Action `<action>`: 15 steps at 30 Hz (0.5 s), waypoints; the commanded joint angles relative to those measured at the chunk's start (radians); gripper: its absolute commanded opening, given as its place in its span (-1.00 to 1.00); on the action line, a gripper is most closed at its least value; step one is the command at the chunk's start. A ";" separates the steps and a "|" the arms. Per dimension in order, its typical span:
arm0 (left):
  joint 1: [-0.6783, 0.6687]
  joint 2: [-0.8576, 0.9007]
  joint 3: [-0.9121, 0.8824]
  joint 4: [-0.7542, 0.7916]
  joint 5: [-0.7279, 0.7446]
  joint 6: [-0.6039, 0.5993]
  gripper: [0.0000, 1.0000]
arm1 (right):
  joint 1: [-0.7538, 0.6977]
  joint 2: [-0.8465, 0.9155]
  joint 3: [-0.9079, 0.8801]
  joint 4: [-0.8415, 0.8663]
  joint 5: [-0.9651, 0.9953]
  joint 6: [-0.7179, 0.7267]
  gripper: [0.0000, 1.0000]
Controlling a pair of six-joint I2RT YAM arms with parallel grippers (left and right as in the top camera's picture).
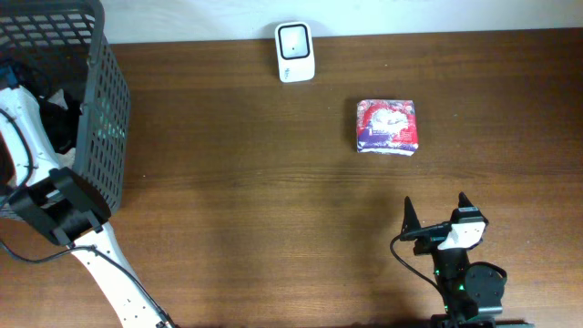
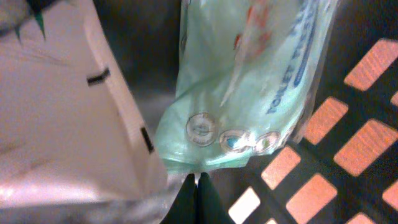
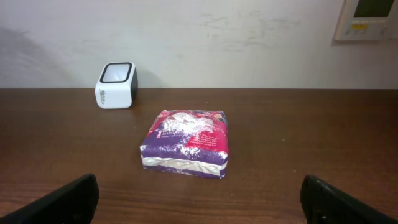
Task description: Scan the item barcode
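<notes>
A dark brown wooden table [image 1: 237, 182] runs back to a pale wall [image 3: 217, 37]. The right wrist view shows that wall, with a beige wall panel [image 3: 370, 18] in its upper right corner.

At the far left of the overhead view stands a dark mesh basket [image 1: 96, 118]. The left arm [image 1: 23, 128] reaches down into it, its tip hidden from above. The left wrist view shows the inside up close. There the left fingers [image 2: 186, 200] are pressed together, tips meeting just below the lower edge of a pale green packet [image 2: 249, 81] with blue lettering. They seem closed on nothing, though the blurred view makes it hard to say whether they pinch a bit of its film. Left of those fingers lies a white package [image 2: 56, 124]. To their right the table shows orange-brown through the basket's mesh.

Further right, the white scanner [image 1: 294, 52] stands at the table's back edge by the wall, well ahead of the right fingers [image 1: 408, 217] and to their left. Its dark window is tilted upward. The purple and red packet [image 1: 387, 126] lies flat on bare wood ahead of the right fingers, apart from them and from the scanner. Those fingers are spread wide and hold nothing, near the table's front edge. In the right wrist view they show as two dark tips in the lower corners, with the packet between and beyond them.
</notes>
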 commanded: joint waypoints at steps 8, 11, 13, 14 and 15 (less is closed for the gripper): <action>0.063 -0.013 0.257 -0.053 0.218 0.001 -1.00 | 0.007 -0.006 -0.008 -0.003 0.008 0.004 0.97; 0.066 -0.087 0.280 -0.053 0.218 0.001 -1.00 | 0.007 -0.006 -0.008 -0.003 0.008 0.004 0.97; 0.066 -0.129 0.280 -0.053 0.218 0.001 -1.00 | 0.007 -0.006 -0.008 -0.003 0.008 0.004 0.97; 0.066 -0.145 0.280 -0.053 0.218 0.001 -1.00 | 0.007 -0.006 -0.008 -0.003 0.008 0.004 0.97; 0.066 -0.159 0.280 -0.053 0.218 0.001 -1.00 | 0.007 -0.006 -0.008 -0.003 0.008 0.004 0.97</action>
